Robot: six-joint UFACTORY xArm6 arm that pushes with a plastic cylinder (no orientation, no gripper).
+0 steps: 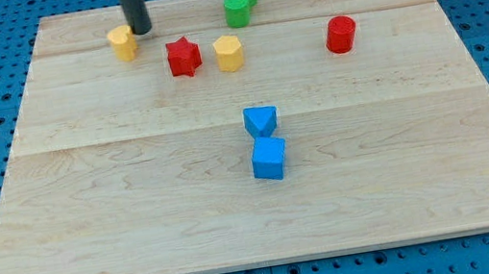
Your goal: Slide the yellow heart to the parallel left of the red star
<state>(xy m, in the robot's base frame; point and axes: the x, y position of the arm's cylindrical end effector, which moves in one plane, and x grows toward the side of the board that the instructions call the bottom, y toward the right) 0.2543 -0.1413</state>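
My tip [141, 32] touches the small yellow heart block [123, 43]; no jaws exist. Further leftward pushing risks leaving it above the red star block's [182, 57] row.

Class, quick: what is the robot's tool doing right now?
No gripper: my tip holds nothing, resting against the upper right of the yellow heart, left of the red star.
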